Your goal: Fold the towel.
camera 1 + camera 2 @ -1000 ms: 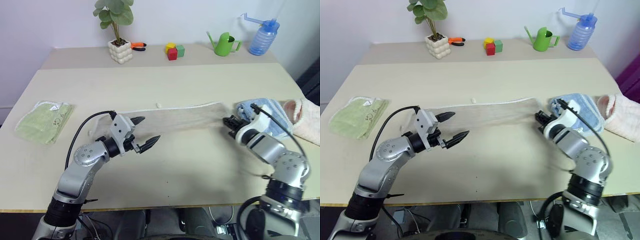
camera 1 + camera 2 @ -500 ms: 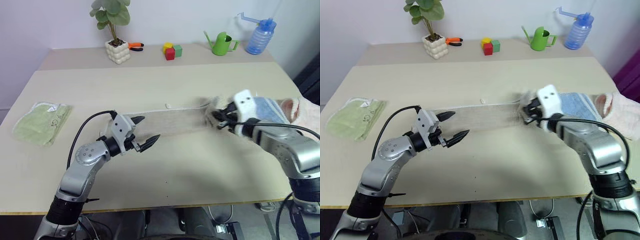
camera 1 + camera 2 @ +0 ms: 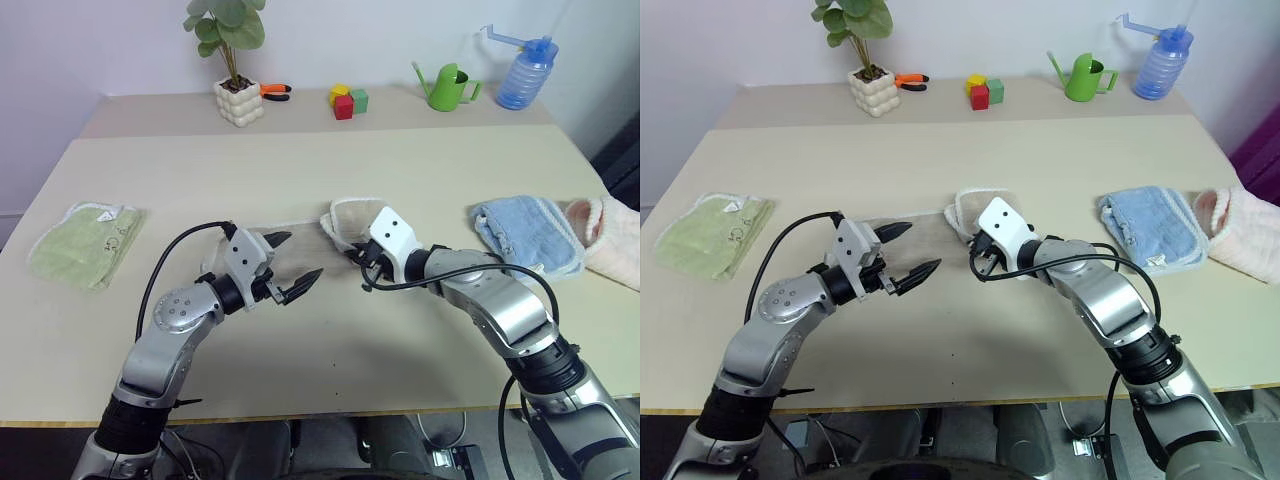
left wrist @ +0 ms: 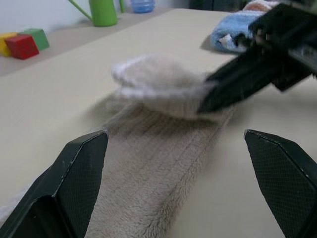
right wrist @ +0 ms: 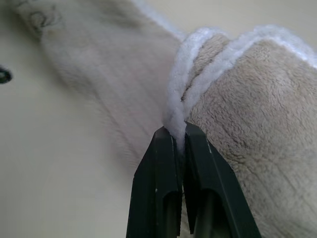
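The towel [image 3: 300, 232] lies as a narrow beige strip on the worktop [image 3: 330, 170], in front of the robot and about midway across. Its right end is lifted and curled back over the strip, showing the cream edging in a loop. The right claw [image 3: 980, 258] is pressed together on that cream edge, two layers of it nipped between the black fingertips [image 5: 171, 148]; the arm reaches in low from the right, pointing left and a little down. The left claw [image 3: 288, 268] hangs just above the towel's left part with its two fingers spread wide, pointing across toward the right claw, touching nothing that I can see. The two claws are near each other but apart.

A green towel [image 3: 85, 240] lies folded at the worktop's left edge, well apart from the beige one. A blue towel [image 3: 525, 232] lies to the right. Along the far side stand a potted plant [image 3: 238, 60], orange pliers [image 3: 275, 92], coloured blocks [image 3: 348, 102], a green watering can [image 3: 448, 88] and a blue bottle [image 3: 524, 72].
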